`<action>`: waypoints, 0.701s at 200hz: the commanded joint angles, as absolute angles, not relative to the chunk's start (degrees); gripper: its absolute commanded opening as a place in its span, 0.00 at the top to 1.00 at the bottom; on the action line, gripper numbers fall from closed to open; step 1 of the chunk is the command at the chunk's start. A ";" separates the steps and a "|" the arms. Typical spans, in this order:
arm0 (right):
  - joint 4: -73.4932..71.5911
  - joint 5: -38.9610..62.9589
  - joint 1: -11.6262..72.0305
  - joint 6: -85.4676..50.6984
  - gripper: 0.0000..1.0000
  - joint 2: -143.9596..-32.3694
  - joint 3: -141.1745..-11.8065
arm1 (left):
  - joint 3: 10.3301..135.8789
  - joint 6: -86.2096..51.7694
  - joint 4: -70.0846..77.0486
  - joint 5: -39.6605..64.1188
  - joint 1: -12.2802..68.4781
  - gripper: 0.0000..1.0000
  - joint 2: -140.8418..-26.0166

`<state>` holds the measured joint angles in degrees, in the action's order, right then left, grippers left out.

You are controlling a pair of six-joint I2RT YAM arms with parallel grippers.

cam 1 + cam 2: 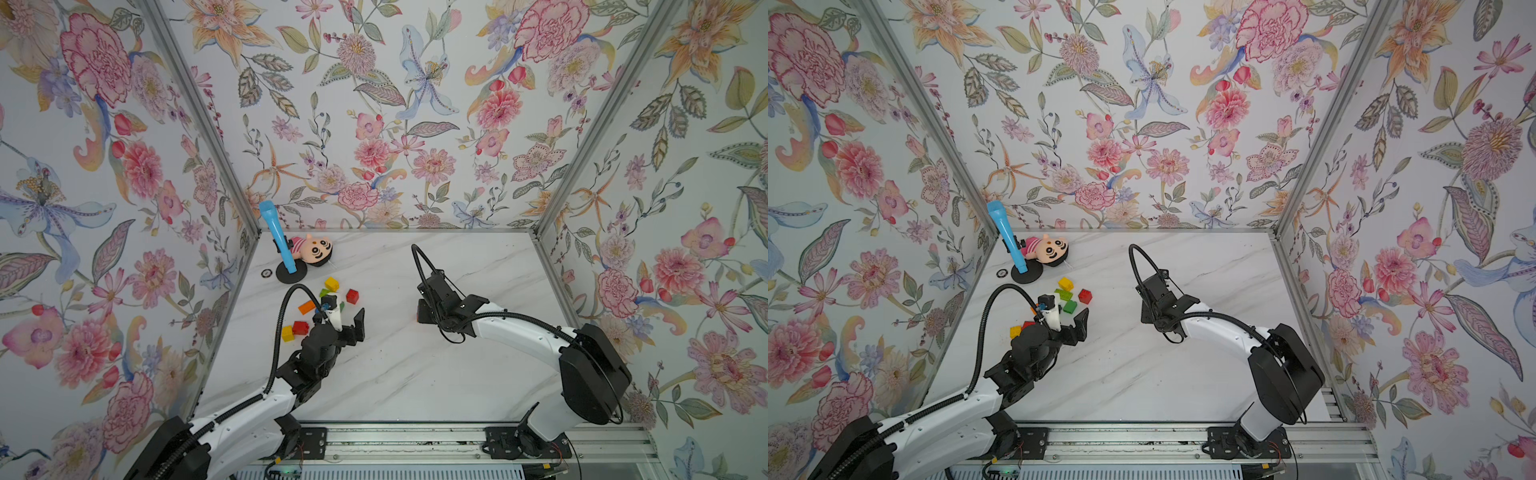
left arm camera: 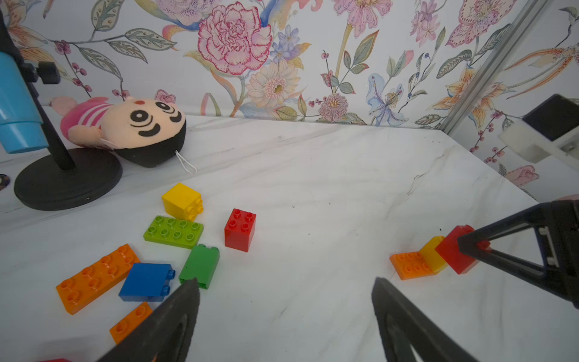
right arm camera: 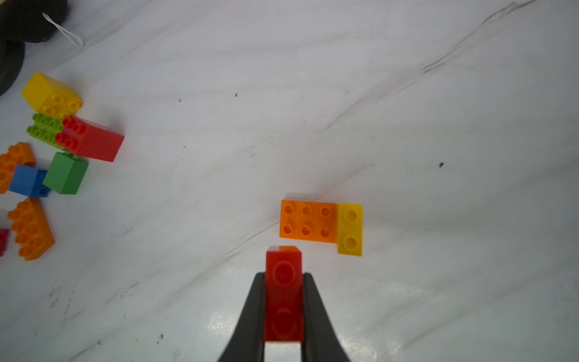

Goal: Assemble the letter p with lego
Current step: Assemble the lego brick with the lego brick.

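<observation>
My right gripper is shut on a red lego brick, which it holds just in front of an orange plate with a yellow brick on one end. In the left wrist view the red brick sits close beside that yellow brick. Whether they touch I cannot tell. My left gripper stands open and empty over bare table beside the loose lego: yellow, light green plate, red, dark green, blue, orange. In a top view the left gripper hides part of the pile.
A plush doll lies at the back left beside a blue cone on a black round stand. A small ring lies near the left wall. Floral walls close in three sides of the white marble table.
</observation>
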<state>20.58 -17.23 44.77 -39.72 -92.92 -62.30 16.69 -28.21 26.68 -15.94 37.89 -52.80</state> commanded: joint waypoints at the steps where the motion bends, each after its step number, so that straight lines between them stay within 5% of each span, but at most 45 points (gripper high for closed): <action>1: 22.95 -24.79 46.06 -43.67 1.00 -95.93 -65.22 | 15.17 -28.89 26.53 -18.29 36.57 0.08 -50.09; 140: 25.74 -31.26 48.79 -47.23 1.00 -108.31 -73.28 | 11.69 -23.93 26.20 -19.68 35.71 0.01 -43.21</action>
<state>23.44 -28.58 48.25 -45.74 -107.11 -71.59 12.75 -24.88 26.68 -18.46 36.27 -44.51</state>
